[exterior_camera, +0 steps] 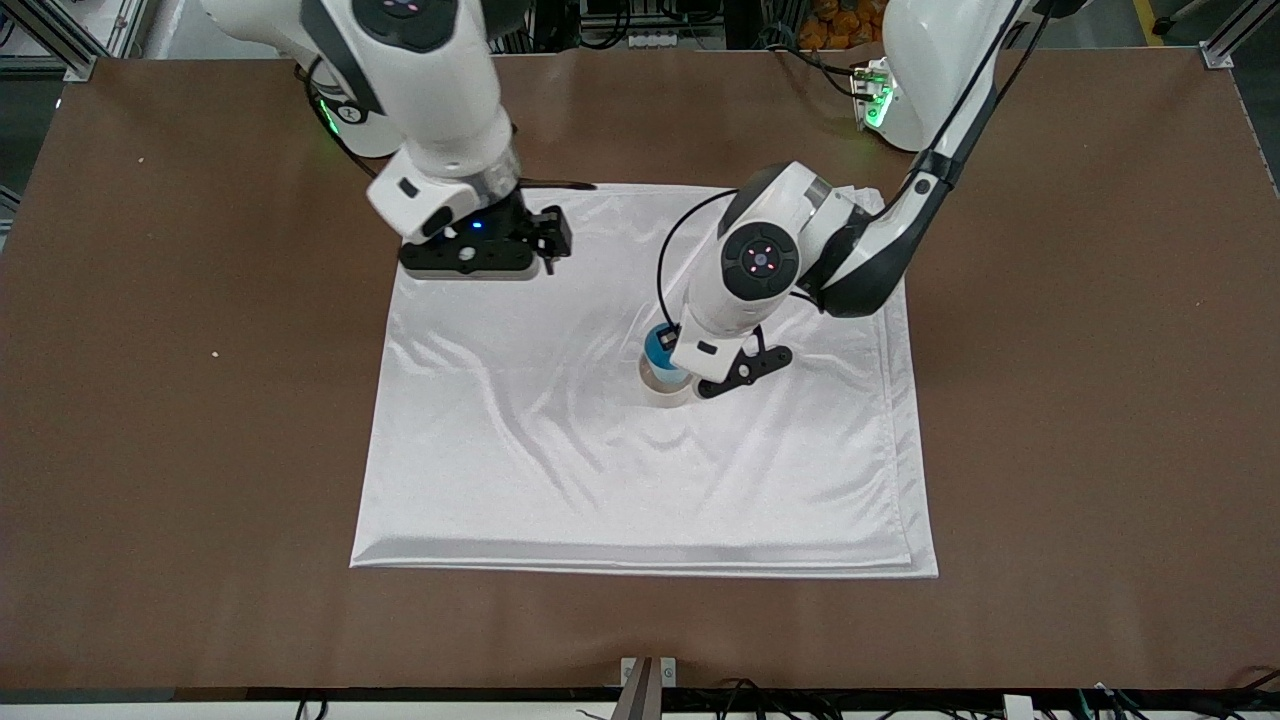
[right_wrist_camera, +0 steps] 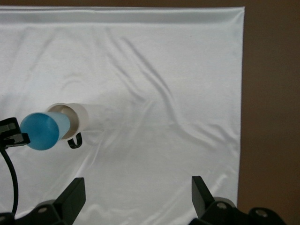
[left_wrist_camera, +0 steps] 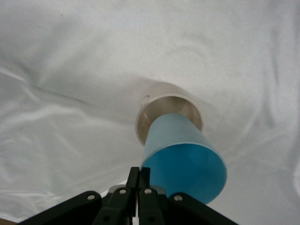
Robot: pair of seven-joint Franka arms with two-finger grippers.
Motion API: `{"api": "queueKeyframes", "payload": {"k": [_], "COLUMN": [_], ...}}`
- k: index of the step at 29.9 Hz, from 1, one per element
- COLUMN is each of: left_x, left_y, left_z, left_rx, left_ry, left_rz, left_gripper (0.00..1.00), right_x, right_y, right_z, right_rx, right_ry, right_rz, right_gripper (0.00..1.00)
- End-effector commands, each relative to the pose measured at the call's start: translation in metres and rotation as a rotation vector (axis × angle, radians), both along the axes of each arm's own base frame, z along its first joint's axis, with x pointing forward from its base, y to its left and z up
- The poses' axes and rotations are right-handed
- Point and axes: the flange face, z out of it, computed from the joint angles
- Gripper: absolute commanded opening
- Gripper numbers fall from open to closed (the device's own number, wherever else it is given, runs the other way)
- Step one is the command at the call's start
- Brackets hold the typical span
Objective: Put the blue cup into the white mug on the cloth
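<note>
At frame center, the left gripper [exterior_camera: 690,357] pinches the rim of the blue cup [exterior_camera: 660,350], whose base is still above the white mug [exterior_camera: 668,388] on the cloth [exterior_camera: 560,480], axis nearly vertical. The right gripper [exterior_camera: 470,262], upper left, moves quickly with fingers spread.

Broad brown table [exterior_camera: 1100,400], matte and evenly lit from above, filling nearly the whole front view. Small pale specks near the edge at the right arm's end. Aluminium frame posts [exterior_camera: 1230,40] at the two corners by the bases. Grey floor past those corners. Dark cables [exterior_camera: 760,690] and a metal bracket [exterior_camera: 648,680] along the edge nearest the front camera.
</note>
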Motion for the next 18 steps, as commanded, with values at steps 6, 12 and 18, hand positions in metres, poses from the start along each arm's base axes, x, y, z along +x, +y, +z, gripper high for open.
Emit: {"api": "queueKeyframes", "payload": {"k": [6, 12, 18], "left_x": [0.004, 0.006, 0.012], "left_y": [-0.004, -0.002, 0.001], "left_z": [-0.021, -0.036, -0.044], "left_rx": [-0.004, 0.003, -0.008], "left_ry": [0.01, 0.02, 0.011], "left_rz": [0.021, 0.011, 0.024], "left_gripper": [0.0, 0.0, 0.0], "right_x": [0.02, 0.033, 0.05], "right_y": [-0.112, -0.178, -0.23], "right_z": [0.062, 0.077, 0.07], "right_rx": [-0.022, -0.021, -0.012], "right_ry": [0.016, 0.002, -0.009], "right_rz": [0.049, 0.047, 0.035], "right_gripper": [1.0, 1.0, 1.0]}}
